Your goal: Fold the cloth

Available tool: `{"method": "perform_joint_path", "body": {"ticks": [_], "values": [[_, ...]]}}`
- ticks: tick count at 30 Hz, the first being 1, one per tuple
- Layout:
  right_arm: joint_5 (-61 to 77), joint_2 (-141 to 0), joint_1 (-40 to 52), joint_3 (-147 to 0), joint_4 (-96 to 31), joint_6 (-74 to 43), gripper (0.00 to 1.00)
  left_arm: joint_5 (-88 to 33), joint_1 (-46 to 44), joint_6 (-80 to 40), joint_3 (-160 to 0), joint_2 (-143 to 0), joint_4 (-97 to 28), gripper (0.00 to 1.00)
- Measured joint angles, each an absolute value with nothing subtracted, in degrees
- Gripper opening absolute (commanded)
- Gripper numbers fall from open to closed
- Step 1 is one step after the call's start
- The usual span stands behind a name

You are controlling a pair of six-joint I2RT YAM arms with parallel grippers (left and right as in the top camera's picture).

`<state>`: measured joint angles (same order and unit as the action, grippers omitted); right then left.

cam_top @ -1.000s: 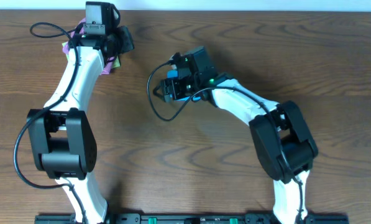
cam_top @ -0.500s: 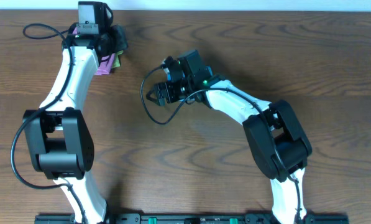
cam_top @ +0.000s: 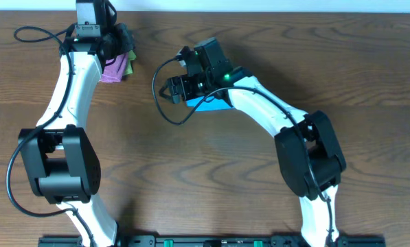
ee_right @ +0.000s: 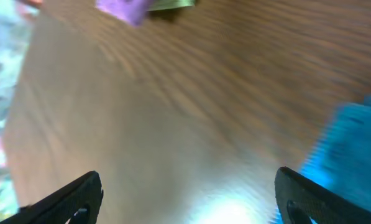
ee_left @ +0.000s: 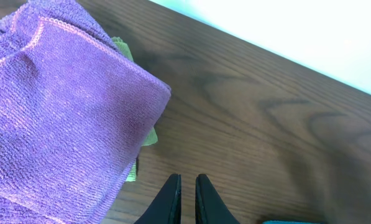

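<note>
We see the cloth (cam_top: 206,104) near the middle of the table (cam_top: 191,178), partly under our right arm. The right gripper (ee_right: 188,177) is just left of it, spread wide and empty. At the far left, our left gripper (ee_left: 187,183) is pressed together on nothing, beside the purple cloth (ee_left: 54,112), which lies over a green cloth (ee_left: 149,134).

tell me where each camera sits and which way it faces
overhead: fixed above the table, looking straight down; both arms show
left wrist: on the left arm, looking down past the left hand at the purple cloth
right wrist: on the right arm, facing along the table past the open right hand
shared: purple cloth in all; blue cloth in overhead, right wrist
</note>
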<state>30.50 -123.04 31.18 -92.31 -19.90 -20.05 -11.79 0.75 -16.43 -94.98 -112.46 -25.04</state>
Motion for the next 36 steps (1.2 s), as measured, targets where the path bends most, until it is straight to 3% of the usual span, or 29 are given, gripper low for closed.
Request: {"method": "perform_joint_path", "body": {"ticks": [17,36], "values": [[24.1,-123.0,28.1,-92.3,-24.8,-19.9,0.92,-11.8,0.8,-16.4,-95.0,-112.4,-25.0,0.11],[24.0,-125.4,31.5,-92.3,-23.4,-20.0,0.95,-11.8,0.8,-16.4,-95.0,-112.4,-24.8,0.11]]}}
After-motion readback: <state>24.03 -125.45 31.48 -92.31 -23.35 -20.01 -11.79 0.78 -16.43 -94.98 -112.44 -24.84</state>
